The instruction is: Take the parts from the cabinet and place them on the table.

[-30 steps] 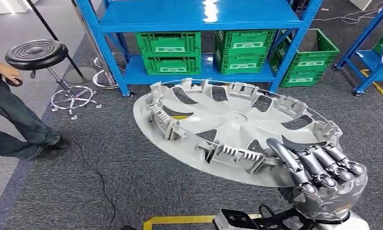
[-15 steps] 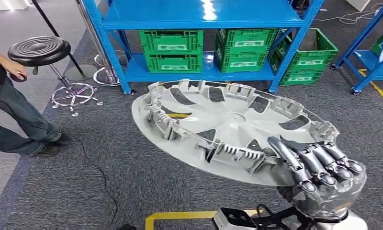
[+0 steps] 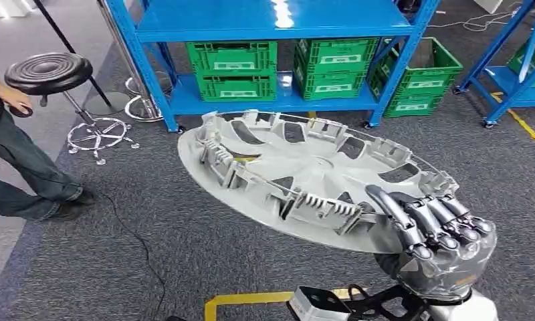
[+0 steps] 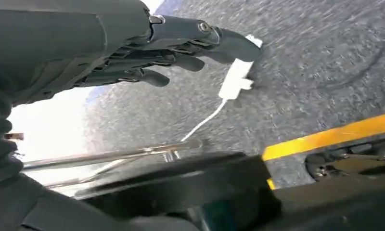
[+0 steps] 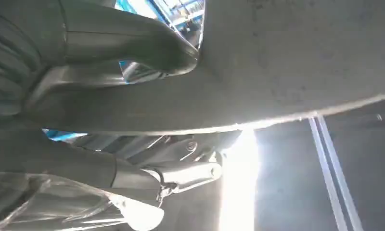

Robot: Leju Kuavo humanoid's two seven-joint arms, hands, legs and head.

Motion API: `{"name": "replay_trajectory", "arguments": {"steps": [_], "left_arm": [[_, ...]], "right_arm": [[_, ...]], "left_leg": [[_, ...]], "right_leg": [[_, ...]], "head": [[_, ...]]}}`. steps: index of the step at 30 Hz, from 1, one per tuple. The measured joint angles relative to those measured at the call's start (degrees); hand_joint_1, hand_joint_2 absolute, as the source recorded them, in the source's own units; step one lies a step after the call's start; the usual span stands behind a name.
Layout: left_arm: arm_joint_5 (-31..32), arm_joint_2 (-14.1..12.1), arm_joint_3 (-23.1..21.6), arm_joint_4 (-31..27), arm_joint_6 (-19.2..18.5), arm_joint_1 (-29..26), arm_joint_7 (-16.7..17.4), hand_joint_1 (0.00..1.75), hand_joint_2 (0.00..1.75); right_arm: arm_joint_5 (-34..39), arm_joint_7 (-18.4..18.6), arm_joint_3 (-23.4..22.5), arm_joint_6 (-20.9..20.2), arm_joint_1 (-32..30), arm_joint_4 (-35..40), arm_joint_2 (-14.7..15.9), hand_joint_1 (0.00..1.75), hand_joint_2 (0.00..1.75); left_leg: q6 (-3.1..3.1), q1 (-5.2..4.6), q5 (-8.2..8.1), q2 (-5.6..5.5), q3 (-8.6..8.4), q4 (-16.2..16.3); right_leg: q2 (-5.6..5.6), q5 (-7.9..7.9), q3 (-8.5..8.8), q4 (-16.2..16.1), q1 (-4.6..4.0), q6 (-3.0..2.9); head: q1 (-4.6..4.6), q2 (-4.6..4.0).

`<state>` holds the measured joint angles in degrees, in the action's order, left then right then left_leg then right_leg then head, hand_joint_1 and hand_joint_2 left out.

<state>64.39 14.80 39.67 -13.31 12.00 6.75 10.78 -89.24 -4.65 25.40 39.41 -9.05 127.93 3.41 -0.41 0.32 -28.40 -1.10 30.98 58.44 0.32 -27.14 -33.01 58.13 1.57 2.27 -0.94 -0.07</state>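
One part, the wheel cover [image 3: 305, 177], is out of the cabinet: right hand [image 3: 439, 237] grips its near rim, fingers over the edge. Left hand [image 4: 147, 53] hangs loose, holding nothing. Placing on the table is still to do.

The large silver plastic wheel cover [image 3: 298, 177] is spreading wide in front of the right hand [image 3: 439, 241] gripping its rim, blocking most of the middle. Ahead, the blue metal shelving rack [image 3: 265, 27] with green plastic crates [image 3: 235, 70] is closing off the far side. On the left, a black round stool [image 3: 47, 72] and a standing person [image 3: 17, 167] are crowding the way. Grey carpet [image 3: 138, 247] is lying open between them.
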Motion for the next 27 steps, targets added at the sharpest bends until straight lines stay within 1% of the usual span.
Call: {"name": "replay_trajectory", "arguments": {"steps": [1,2,3,4,5,6,7,8,9,10,11,12,13,14,16,17,18,19,20,21,22,23,24,25,26,27], "left_arm": [[0.0,0.0,0.0,0.0,0.0,0.0,0.0,0.00,1.75],[0.0,0.1,0.0,0.0,0.0,0.0,0.0,0.00,1.75],[0.0,0.2,0.0,0.0,0.0,0.0,0.0,0.00,1.75],[-0.1,0.2,0.0,0.0,0.0,0.0,0.0,0.00,1.75],[-0.1,0.2,0.0,0.0,0.0,0.0,0.0,0.00,1.75],[-0.1,0.2,0.0,0.0,0.0,0.0,0.0,0.00,1.75],[-0.1,0.2,0.0,0.0,0.0,-0.1,0.0,0.00,1.75],[-0.2,0.2,0.0,0.0,0.0,-0.1,0.0,0.00,1.75],[-0.2,0.2,0.0,0.0,0.0,-0.1,0.0,0.00,1.75],[-0.2,0.2,0.0,0.0,0.0,-0.1,0.0,0.00,1.75],[-0.2,0.2,0.0,0.0,0.0,-0.1,0.0,0.00,1.75],[-0.2,0.2,0.0,0.0,0.0,-0.1,0.0,0.00,1.75],[-0.2,0.2,0.0,0.0,0.0,-0.1,0.0,0.00,1.75],[-0.2,0.2,0.0,0.0,0.0,-0.2,0.0,0.00,1.75],[-0.2,0.1,0.1,0.0,0.1,-0.2,0.0,0.00,1.75],[-0.2,0.0,0.1,0.0,0.2,-0.1,0.0,0.00,1.75],[-0.2,-0.1,0.1,-0.1,0.2,-0.1,-0.1,0.00,1.75],[-0.2,0.0,0.1,-0.1,0.2,-0.1,-0.1,0.00,1.75],[-0.3,0.0,0.1,-0.1,0.1,-0.3,-0.2,0.00,1.75],[-0.4,-0.1,0.1,-0.1,0.1,-0.1,-0.3,0.00,1.75],[-0.6,-0.2,0.1,-0.1,0.1,0.1,-0.3,0.00,1.75],[-0.7,-0.2,0.1,-0.1,0.1,0.3,-0.3,0.00,1.75],[-0.7,-0.2,0.1,-0.1,0.1,0.4,-0.3,0.00,1.75],[-0.7,-0.2,0.1,-0.1,0.1,0.4,-0.3,0.00,1.75],[-0.7,-0.1,0.1,-0.1,0.1,0.3,-0.3,0.00,1.75],[-0.7,-0.1,0.1,-0.1,0.0,0.1,-0.3,0.00,1.75]], "right_arm": [[0.1,0.1,0.3,0.0,-0.1,-0.1,0.1,1.75,1.75],[0.7,-0.1,0.5,0.0,-0.1,-0.2,0.2,1.75,1.75],[1.5,-0.9,0.5,0.0,-0.1,-0.3,0.2,1.75,1.75],[2.2,-1.6,0.5,0.0,-0.1,-0.3,0.2,1.75,1.75],[2.7,-2.3,0.5,0.0,-0.1,-0.3,0.2,1.75,1.75],[3.2,-3.1,0.5,0.0,-0.2,-0.4,0.2,1.75,1.75],[4.0,-4.4,0.5,0.0,-0.3,-0.5,0.2,1.75,1.75],[4.5,-5.4,0.5,0.0,-0.5,-0.6,0.2,1.75,1.75],[5.1,-6.6,0.3,0.0,-0.8,-0.8,0.2,1.75,1.75],[5.6,-7.6,0.2,0.0,-1.1,-0.9,0.1,1.75,1.75],[6.1,-8.6,0.0,0.0,-1.3,-0.9,0.0,1.75,1.75],[6.5,-9.6,-0.2,0.0,-1.3,-0.9,-0.2,1.75,1.75],[6.9,-10.5,-0.5,0.0,-1.3,-0.9,-0.4,1.75,1.75],[7.3,-11.3,-0.8,0.0,-1.3,-1.0,-0.8,1.75,1.75],[7.6,-11.8,-1.2,0.0,-1.6,-1.0,-1.3,1.75,1.75],[7.6,-12.0,-1.5,0.0,-1.8,-1.0,-1.4,1.75,1.75],[8.0,-12.9,-1.7,0.0,-2.0,-1.0,-1.7,1.75,1.75],[8.8,-14.4,-2.0,0.0,-2.2,-1.0,-2.0,1.75,1.75],[10.5,-17.7,-3.0,0.0,-2.4,-1.2,-3.2,1.75,1.75],[12.5,-22.2,-4.0,0.0,-2.7,-1.4,-4.2,1.75,1.75],[14.2,-25.7,-4.8,0.0,-3.2,-1.6,-5.1,1.75,1.75],[16.1,-30.0,-6.5,0.0,-3.7,-2.0,-6.6,1.75,1.75],[17.0,-32.1,-7.9,0.0,-4.2,-2.4,-8.0,1.75,1.75],[17.2,-32.8,-9.0,0.0,-4.5,-2.6,-9.0,1.75,1.75],[17.4,-33.0,-9.5,0.0,-4.9,-2.8,-9.6,1.75,1.75],[17.4,-33.1,-10.1,0.0,-5.1,-3.0,-10.3,1.75,1.75]], "left_leg": [[0.34,-0.16,0.03,0.08,0.19,0.1],[0.86,-0.13,0.31,0.25,0.17,-0.3],[1.43,0.17,0.67,0.77,0.04,-0.7],[1.83,0.09,0.71,1.01,0.10,-0.7],[2.26,-0.03,0.74,1.38,0.27,-0.7],[2.45,-0.24,0.77,1.85,0.37,-0.7],[2.63,-0.49,0.80,2.28,0.46,-0.7],[2.72,-0.76,0.80,2.72,0.49,-0.7],[2.73,-0.97,0.79,3.11,0.45,-0.7],[2.79,-1.11,0.75,3.49,0.40,-0.6],[2.87,-1.21,0.68,4.00,0.32,-0.6],[2.83,-1.30,0.56,4.40,0.19,-0.5],[2.67,-1.59,0.43,4.86,0.21,-0.4],[2.40,-1.91,0.27,5.22,0.50,0.0],[2.09,-1.91,0.42,6.44,0.40,-0.2],[1.98,-1.95,0.36,7.13,0.24,-0.2],[1.59,-2.00,-0.21,7.17,0.30,0.0],[1.01,-1.80,-1.41,4.69,0.64,1.3],[0.60,-1.41,-3.84,2.63,2.15,5.0],[0.30,-1.12,-6.09,1.76,3.83,9.3],[0.07,-1.01,-7.92,1.48,5.52,13.6],[-0.06,-0.98,-8.77,1.44,6.56,16.8],[-0.09,-0.92,-7.94,1.38,6.32,16.9],[-0.06,-0.82,-6.03,1.32,5.16,14.6],[0.05,-0.63,-3.27,0.95,3.08,10.1],[0.13,-0.41,-0.65,-0.24,0.82,5.0]], "right_leg": [[0.03,0.26,-0.04,-0.3,0.13,0.40],[0.19,0.39,-0.02,-0.4,0.16,0.74],[0.08,-0.34,-0.76,0.1,0.35,0.90],[-0.16,-1.83,-1.61,2.0,0.24,0.92],[-0.16,-3.98,-3.45,6.2,0.20,0.90],[-0.15,-6.19,-5.74,11.2,0.14,0.91],[-0.16,-7.72,-7.72,15.5,0.05,0.89],[-0.16,-8.04,-8.74,17.8,0.00,0.81],[-0.20,-6.98,-8.33,17.1,-0.05,0.62],[-0.37,-5.04,-6.75,14.2,-0.21,0.33],[-0.88,-2.50,-4.02,9.0,-0.50,-0.11],[-2.54,-0.31,-1.00,3.4,-0.91,-0.58],[-5.46,-1.38,0.31,0.9,-1.60,-0.94],[-5.05,-1.05,0.65,0.2,-1.73,-1.28],[-3.81,-0.86,0.27,0.4,-1.77,-1.57],[-3.07,-0.66,0.15,0.2,-1.63,-1.87],[-2.50,-0.23,0.37,-0.2,-1.02,-2.32],[-1.98,-0.09,0.29,-0.3,-0.91,-2.52],[-1.34,0.03,0.11,-0.3,-0.82,-2.71],[-0.75,0.12,0.03,-0.3,-0.80,-2.84],[-0.13,0.16,-0.03,-0.2,-0.80,-2.88],[0.58,0.19,-0.03,-0.2,-0.80,-2.83],[1.38,0.23,0.04,-0.2,-0.79,-2.79],[2.23,0.29,0.06,-0.2,-0.78,-2.69],[3.13,0.40,0.11,-0.2,-0.77,-2.52],[3.90,0.48,0.16,-0.1,-0.75,-2.39]], "head": [[0.15,0.00],[0.13,0.00],[0.11,0.00],[-0.02,0.00],[-0.22,0.00],[-0.24,0.00],[-0.22,0.00],[-0.24,0.00],[-0.20,0.00],[-0.22,0.00],[-0.20,0.00],[-0.22,0.00],[-0.15,0.00],[-0.20,0.00],[-0.17,0.00],[-0.22,0.00],[-0.26,0.00],[-0.04,0.00],[0.20,0.00],[0.11,0.00],[0.09,0.00],[0.11,0.00],[0.11,0.00],[0.11,0.00],[0.11,0.00],[0.09,0.00]]}}
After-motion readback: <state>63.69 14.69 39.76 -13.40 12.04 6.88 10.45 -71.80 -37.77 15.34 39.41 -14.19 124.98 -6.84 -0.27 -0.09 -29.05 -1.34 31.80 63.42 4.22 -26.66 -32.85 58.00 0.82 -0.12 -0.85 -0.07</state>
